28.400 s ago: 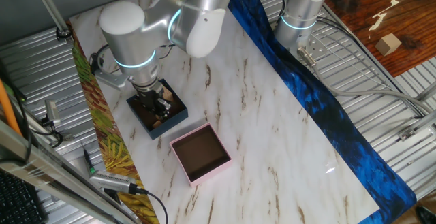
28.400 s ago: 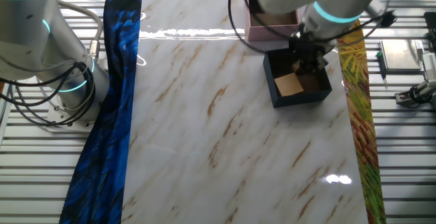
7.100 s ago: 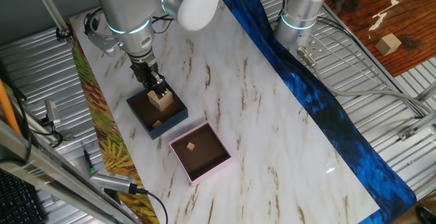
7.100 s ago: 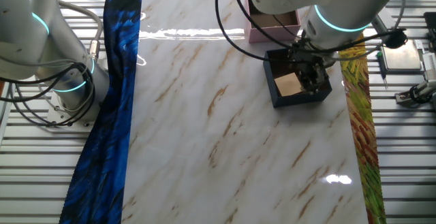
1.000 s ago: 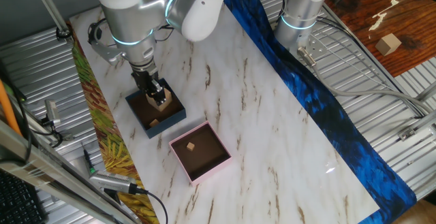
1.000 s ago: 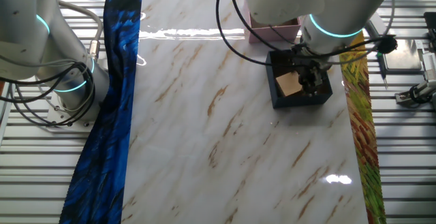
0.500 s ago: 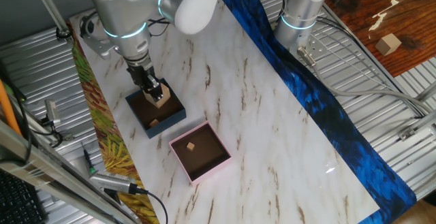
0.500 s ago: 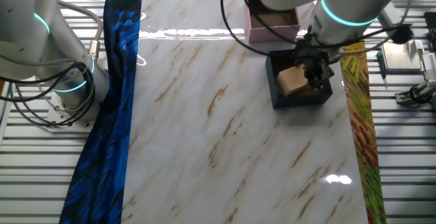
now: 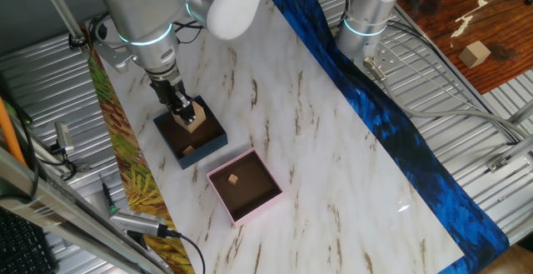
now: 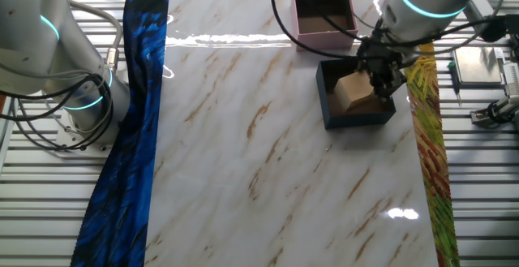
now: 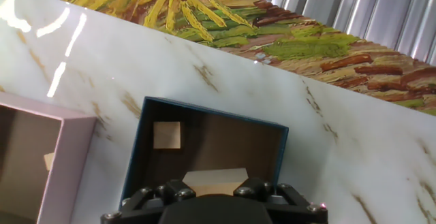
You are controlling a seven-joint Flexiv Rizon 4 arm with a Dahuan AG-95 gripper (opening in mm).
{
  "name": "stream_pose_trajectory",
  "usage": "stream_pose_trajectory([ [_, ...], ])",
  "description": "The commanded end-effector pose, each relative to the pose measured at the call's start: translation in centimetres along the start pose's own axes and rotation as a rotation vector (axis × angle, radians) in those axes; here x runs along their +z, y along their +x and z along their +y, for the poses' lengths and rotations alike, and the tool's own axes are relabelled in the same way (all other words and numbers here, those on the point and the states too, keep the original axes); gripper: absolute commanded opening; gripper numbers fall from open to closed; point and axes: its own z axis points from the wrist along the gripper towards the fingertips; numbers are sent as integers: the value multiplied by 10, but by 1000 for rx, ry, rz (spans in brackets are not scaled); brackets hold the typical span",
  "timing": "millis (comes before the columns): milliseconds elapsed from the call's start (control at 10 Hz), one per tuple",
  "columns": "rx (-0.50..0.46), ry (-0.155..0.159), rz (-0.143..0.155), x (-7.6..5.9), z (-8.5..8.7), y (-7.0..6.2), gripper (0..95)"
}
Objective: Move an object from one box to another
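My gripper is shut on a tan wooden block and holds it just above the dark navy box. The other fixed view shows the block lifted over that box, with the gripper on its right side. In the hand view the block sits between my fingers, and a small wooden cube lies on the box's brown floor. The pale pink box stands next to it with a small cube inside.
A second arm's base stands beyond a blue cloth strip. A yellow-green patterned strip borders the marble top on the navy box's side. Tools lie past it. A loose wooden cube sits off the table.
The gripper has risen out of the navy box with the tan block in its grasp, and the arm has shifted slightly toward the patterned strip. The boxes have not moved, but a small cube is now in the pink box.
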Motion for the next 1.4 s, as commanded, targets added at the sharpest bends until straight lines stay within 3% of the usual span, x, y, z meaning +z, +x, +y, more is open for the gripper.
stream_pose_trajectory([
  [100,-6,29,5,-1,0,0,0],
  [900,37,12,-19,-1,0,0,0],
  [1100,33,12,-16,-12,-1,-1,0],
  [1200,34,11,-10,-37,-1,-2,0],
  [1400,43,17,-10,-58,2,-3,0],
])
